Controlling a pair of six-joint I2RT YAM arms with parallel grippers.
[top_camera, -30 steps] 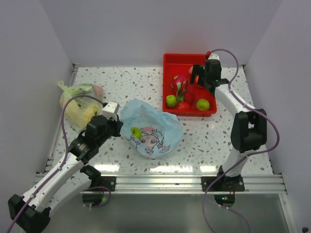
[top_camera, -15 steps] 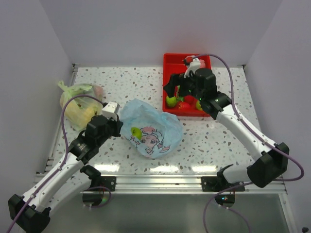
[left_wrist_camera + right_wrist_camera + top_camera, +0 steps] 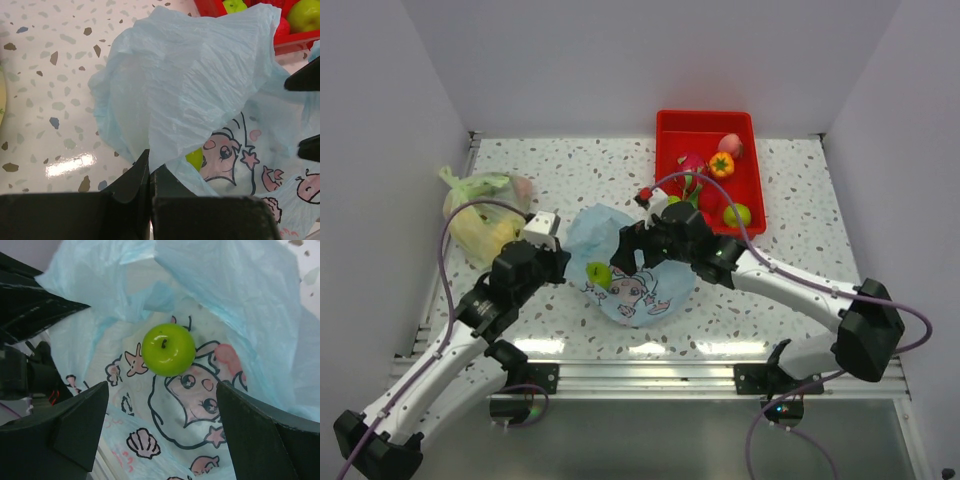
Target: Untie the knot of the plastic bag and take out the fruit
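The left tool [image 3: 150, 170] is pinched together on a fold of the plastic bag [image 3: 632, 268] at the 9 o'clock side of its mouth, holding it up. The right tool [image 3: 162, 385] hangs over the opening with its fingers spread wide, either side of the one green fruit [image 3: 168, 350] left inside. No tie shows on the bag. The likeliest slip is the right fingers closing on loose film along with the fruit, so the lift drags the whole bag across the bench [image 3: 570, 165]. The round, glossy fruit could also squirt sideways under an off-centre squeeze. If the thin film slides out of the left pinch, the mouth would collapse over the fruit. A second ago the right arm was over the red tray [image 3: 666, 150] at 1 o'clock of the bag; it has since swung down to the bag's mouth, while the left arm and the bag have barely shifted.
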